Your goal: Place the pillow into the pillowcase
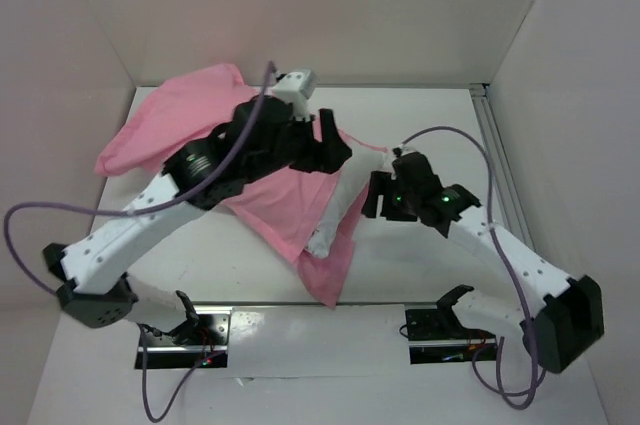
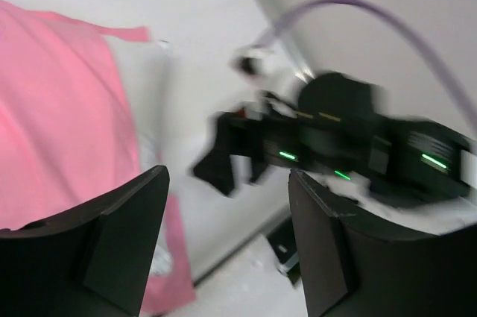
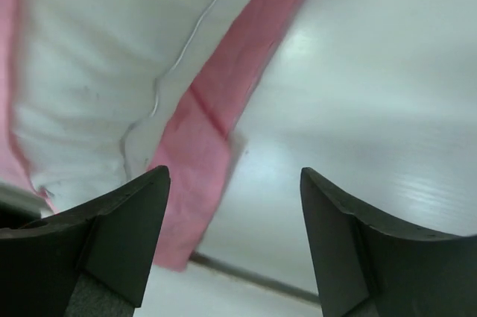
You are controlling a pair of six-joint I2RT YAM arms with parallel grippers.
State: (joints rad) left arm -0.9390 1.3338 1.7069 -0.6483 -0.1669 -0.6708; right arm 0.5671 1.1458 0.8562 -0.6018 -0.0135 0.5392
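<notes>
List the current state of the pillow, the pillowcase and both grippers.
pillow: partly inside the pillowcase, one end sticking out bare.
pillowcase: lying rumpled, its open end around the pillow.
left gripper: open, holding nothing.
right gripper: open, holding nothing, above the table just right of the pillow.

plain white table (image 1: 420, 265), kinda glossy, there's glare on it in the right wrist view. a white back wall (image 1: 300, 5) and white side walls box it in. a metal rail (image 1: 497, 160) runs along the table's right edge.
</notes>
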